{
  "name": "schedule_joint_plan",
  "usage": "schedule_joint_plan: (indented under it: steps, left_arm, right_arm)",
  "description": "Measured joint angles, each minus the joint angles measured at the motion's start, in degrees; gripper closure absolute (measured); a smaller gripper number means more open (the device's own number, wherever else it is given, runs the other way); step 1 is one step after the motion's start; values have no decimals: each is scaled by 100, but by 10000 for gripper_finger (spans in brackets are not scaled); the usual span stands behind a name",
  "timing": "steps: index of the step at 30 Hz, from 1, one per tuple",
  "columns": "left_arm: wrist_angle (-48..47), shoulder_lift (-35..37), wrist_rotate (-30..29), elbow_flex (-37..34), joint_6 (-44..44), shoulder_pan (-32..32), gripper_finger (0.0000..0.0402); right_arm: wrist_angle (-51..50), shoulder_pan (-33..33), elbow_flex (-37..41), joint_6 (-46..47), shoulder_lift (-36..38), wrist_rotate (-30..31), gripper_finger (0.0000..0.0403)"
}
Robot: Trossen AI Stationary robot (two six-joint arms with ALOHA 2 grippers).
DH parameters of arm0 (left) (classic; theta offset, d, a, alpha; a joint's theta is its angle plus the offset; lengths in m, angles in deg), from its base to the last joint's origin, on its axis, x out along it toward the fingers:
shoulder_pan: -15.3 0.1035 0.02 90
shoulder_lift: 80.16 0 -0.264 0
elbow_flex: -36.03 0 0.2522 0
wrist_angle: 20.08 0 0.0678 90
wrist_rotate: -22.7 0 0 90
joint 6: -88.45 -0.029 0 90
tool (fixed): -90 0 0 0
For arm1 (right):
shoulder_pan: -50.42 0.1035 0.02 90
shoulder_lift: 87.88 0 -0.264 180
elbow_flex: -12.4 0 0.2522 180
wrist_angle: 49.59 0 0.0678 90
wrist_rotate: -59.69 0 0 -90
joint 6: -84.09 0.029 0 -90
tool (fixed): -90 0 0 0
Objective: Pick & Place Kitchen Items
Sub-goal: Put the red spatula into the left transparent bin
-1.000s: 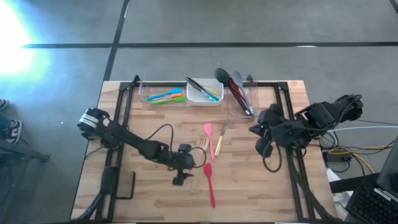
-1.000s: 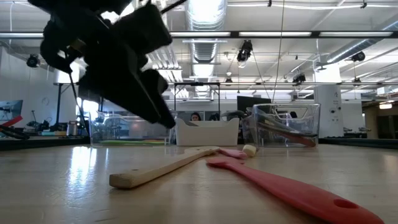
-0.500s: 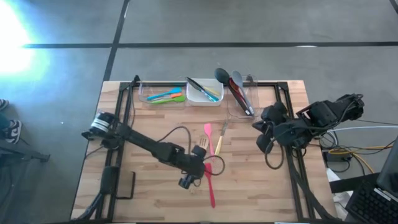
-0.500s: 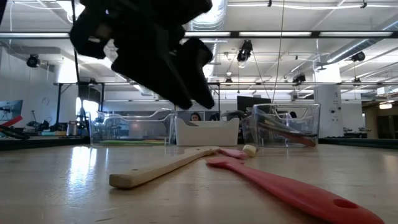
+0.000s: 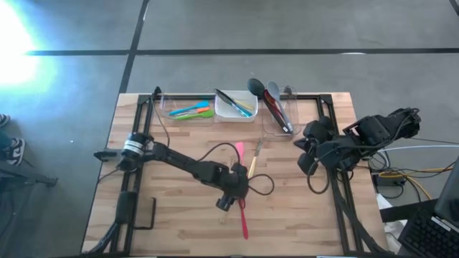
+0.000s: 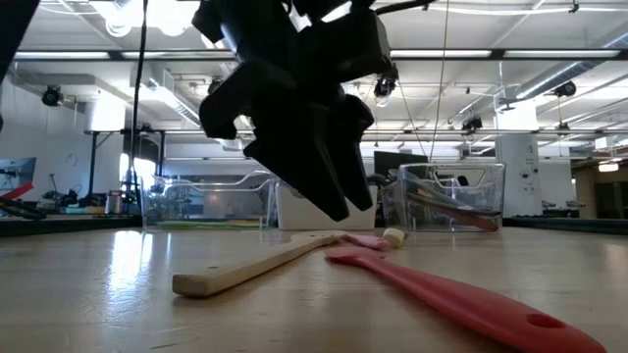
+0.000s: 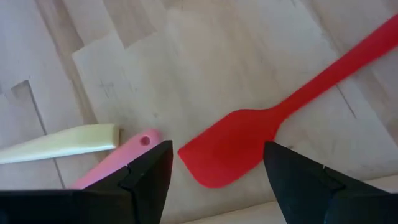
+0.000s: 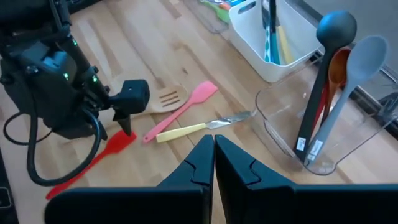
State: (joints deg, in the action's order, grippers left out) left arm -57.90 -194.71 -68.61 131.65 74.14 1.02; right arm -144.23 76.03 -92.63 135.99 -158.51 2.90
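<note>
My left claw [image 7: 214, 163] hangs spread above the red spatula [image 5: 242, 209] near the surface's middle, so I probably center over its blade before descending, while the right claw [image 8: 214, 163] waits shut at the right edge.

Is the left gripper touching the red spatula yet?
Apart. The left wrist view shows the left gripper open above the red spatula, bare wood showing between fingers and blade; the low view shows its fingertips clear of the table.

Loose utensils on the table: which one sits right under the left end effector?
The red spatula: its blade lies between the open fingers of the left end effector. The pink spatula, wooden fork and cream-handled utensil lie farther toward the tubs.
</note>
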Motion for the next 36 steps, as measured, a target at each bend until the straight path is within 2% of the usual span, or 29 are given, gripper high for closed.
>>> schedule_joint_plan:
  steps: [12, 19, 28, 36]
  left_arm:
    - [5, -120, 343, -42, -45, 44, 149]
    - [23, -120, 344, -12, -72, 49, 146]
    - [49, -120, 293, -23, -98, 51, 116]
    - [138, -263, 343, -14, -90, 93, 117]
  right_arm:
    - [-129, 2, 17, -2, 0, 0, 394]
    - [-129, 2, 22, -4, -2, 2, 394]
    - [-129, 0, 22, -102, -4, 85, 394]
    - [-127, 0, 22, -114, -2, 140, 394]
